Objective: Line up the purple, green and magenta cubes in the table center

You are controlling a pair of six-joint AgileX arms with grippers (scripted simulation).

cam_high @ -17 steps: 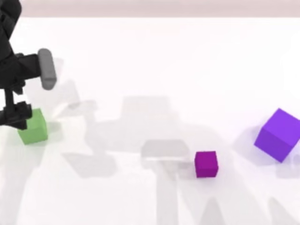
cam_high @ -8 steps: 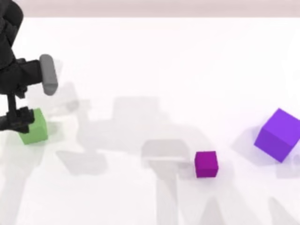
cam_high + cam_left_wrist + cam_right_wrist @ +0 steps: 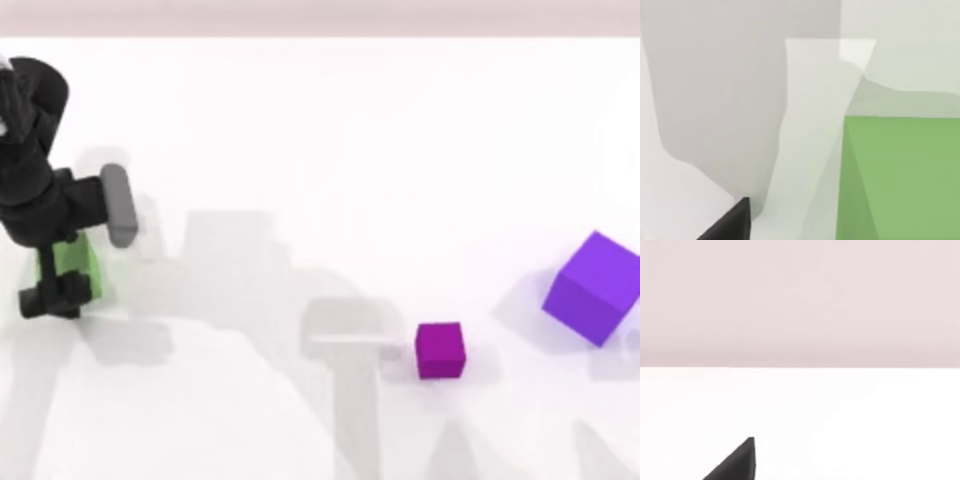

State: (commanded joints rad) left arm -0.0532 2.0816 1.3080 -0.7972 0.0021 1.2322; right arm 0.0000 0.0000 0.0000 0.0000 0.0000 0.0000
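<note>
While closing in on the pickup, read the top view first: left gripper (image 3: 62,282) low over green cube (image 3: 82,265) at far left of frame, around mid-height, partly hiding it. Magenta cube (image 3: 440,350) right of centre and lower; purple cube (image 3: 596,288) at the far right edge, turned corner-on. No cube yet at table center (image 3: 320,250). Judged as the first of three pickups, early in the task.

Left wrist view: green cube (image 3: 905,180) close up, one dark fingertip (image 3: 732,225) standing off its side face with white table between. Jaws apart, clamped on nothing. Square up to the flat faces, lower until the pads span mid-height, then close gently. Lift straight up before travelling toward centre, to avoid dragging or tipping. Guard against an off-centre bite twisting the cube.

Right wrist view: bare table, pale backdrop and a dark tip of right gripper (image 3: 735,465). Absent from the top view, seemingly parked. Apart or together: cannot tell.
</note>
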